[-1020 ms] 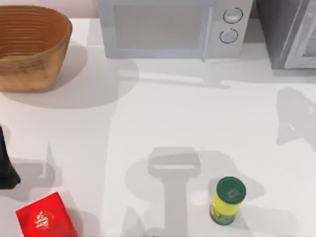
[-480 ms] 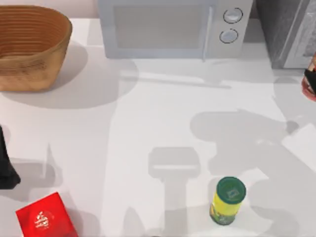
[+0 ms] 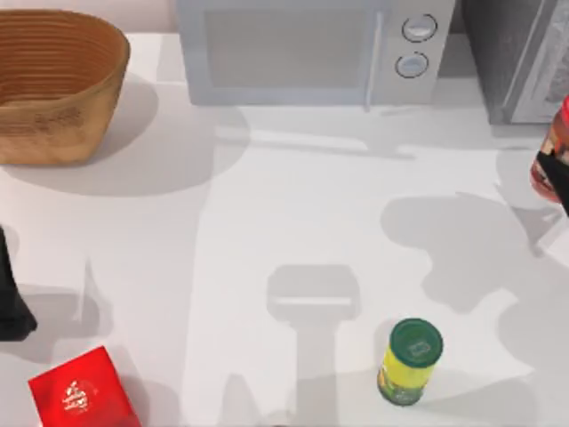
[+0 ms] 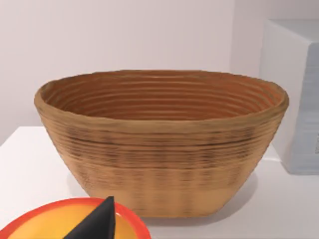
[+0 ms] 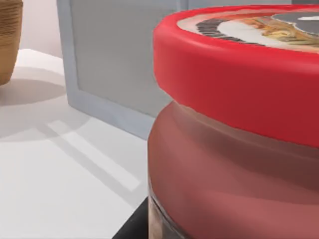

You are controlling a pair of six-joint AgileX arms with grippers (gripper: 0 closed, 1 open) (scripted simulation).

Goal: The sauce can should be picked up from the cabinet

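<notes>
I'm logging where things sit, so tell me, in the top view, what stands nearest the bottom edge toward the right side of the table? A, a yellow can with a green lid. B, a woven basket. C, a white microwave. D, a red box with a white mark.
A: the yellow can with a green lid stands low and right of centre, while the basket and microwave sit at the top and the red box at lower left.

Ahead of your left wrist camera stands a woven brown basket (image 4: 162,142), upright on the white bench (image 4: 35,164), its ribbed inside open to you. Just beside it rises a pale boxy appliance (image 4: 294,94). Close under the lens you see a red-rimmed orange-yellow disc (image 4: 65,224) with a dark pointed tip (image 4: 97,224) across it.
</notes>
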